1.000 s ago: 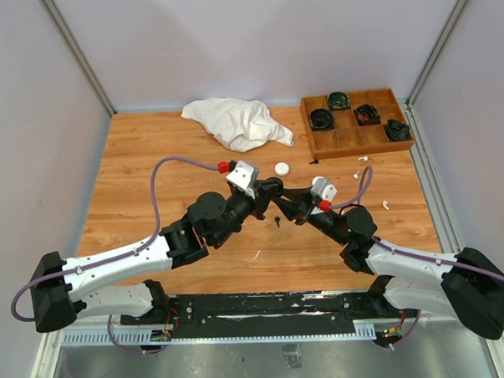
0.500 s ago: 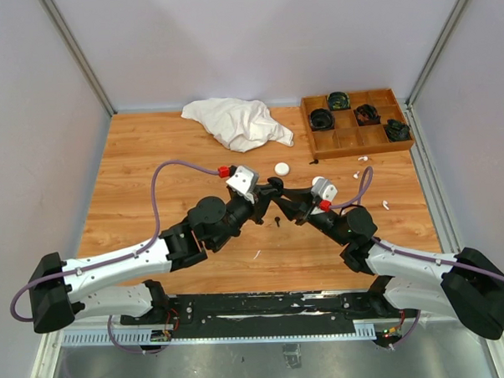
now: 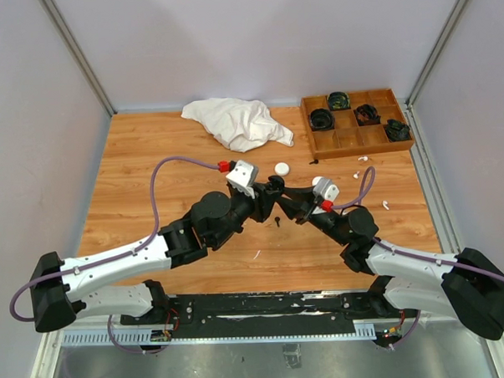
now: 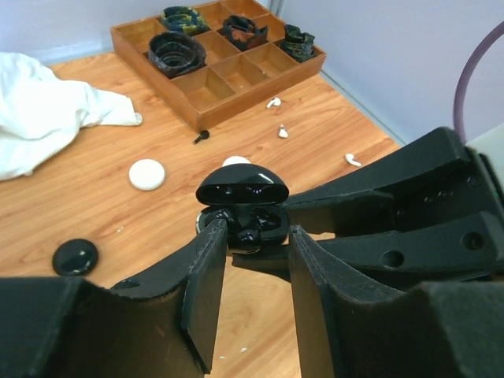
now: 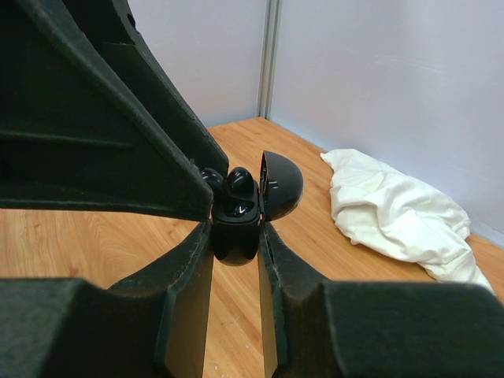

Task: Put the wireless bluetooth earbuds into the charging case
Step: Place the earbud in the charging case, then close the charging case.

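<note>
My right gripper [image 5: 236,236] is shut on a glossy black charging case [image 5: 236,236] and holds it above the table with its lid [image 5: 281,185] open. Black earbuds [image 5: 240,185] sit in its wells. The case also shows in the left wrist view [image 4: 242,189]. My left gripper [image 4: 253,236] is open, its fingertips [image 4: 214,236] right at the case's mouth on either side of a black earbud [image 4: 250,235]. In the top view both grippers [image 3: 275,192] meet at mid-table. Loose white earbuds [image 4: 283,131] lie on the table by the tray.
A wooden tray [image 3: 359,150] with coiled black items stands at the back right. A white cloth [image 3: 241,122] lies at the back. A white puck [image 3: 281,168] and a black puck [image 4: 75,257] lie near the grippers. A small black piece [image 3: 276,220] lies below them.
The left gripper has edged slightly toward the case. The right gripper and the case have stayed almost still.
</note>
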`<action>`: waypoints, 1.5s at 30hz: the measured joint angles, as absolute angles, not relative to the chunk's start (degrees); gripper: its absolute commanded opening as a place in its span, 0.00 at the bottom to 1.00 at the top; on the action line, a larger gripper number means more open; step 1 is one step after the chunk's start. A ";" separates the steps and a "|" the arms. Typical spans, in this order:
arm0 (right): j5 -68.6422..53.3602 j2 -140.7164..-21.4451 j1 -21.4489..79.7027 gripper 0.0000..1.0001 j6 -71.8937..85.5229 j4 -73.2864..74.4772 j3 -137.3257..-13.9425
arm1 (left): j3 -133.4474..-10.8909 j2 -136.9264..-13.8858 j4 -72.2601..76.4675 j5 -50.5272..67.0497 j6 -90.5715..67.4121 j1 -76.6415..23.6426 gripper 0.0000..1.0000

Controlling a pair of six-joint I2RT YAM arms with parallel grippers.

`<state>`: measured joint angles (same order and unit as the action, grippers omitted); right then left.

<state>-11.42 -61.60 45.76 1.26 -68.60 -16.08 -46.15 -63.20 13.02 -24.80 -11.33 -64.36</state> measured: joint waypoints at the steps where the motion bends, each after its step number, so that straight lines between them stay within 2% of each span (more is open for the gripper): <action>1: -11.42 -61.58 45.76 0.01 1.26 -68.79 -16.08 | -46.92 -63.20 11.99 -24.53 -12.43 -64.36 0.45; 19: -11.49 -60.86 45.76 0.01 1.28 -69.60 -16.08 | -53.56 -62.87 5.52 -13.63 -24.14 -64.36 0.57; 26: -11.51 -60.42 45.76 0.01 1.26 -69.45 -16.08 | -55.05 -62.63 2.31 -12.71 -25.80 -63.48 0.58; 35: -13.17 -60.12 45.76 0.01 1.10 -67.09 -16.12 | -55.83 -60.25 -2.59 -8.23 -27.05 -54.87 0.67; 45: -17.74 -59.94 45.76 0.01 1.04 -63.59 -17.61 | -56.36 -59.77 -4.75 9.26 -27.20 -40.97 0.70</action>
<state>-17.74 -59.94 45.76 1.04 -63.59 -17.61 -56.36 -59.77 -4.75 9.26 -27.20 -40.97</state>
